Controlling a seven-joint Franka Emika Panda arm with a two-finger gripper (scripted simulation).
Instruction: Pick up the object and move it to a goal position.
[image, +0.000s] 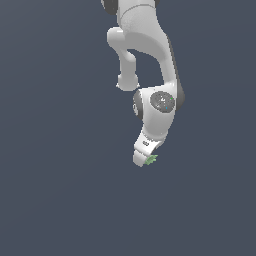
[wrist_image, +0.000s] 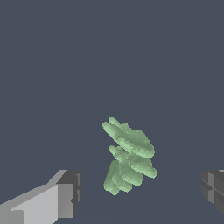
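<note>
Though half-hidden outside, wrist-view object (wrist_image: 128, 155) plainly untouched between fingers (wrist_image: 65, 194) of the spread gripper (wrist_image: 142, 192).

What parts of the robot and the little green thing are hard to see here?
- Exterior view: the green object is tiny, mostly hidden behind the gripper.
- Exterior view: the arm's base is cut off by the top edge.
- Wrist view: both fingers are cut by the edges.
- No goal marker shows.

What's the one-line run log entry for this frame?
phase: pre-grasp | gripper: open, fingers either side of the object, not touching | object: pale-green leafy lump, not gripped | goal: not visible
</note>
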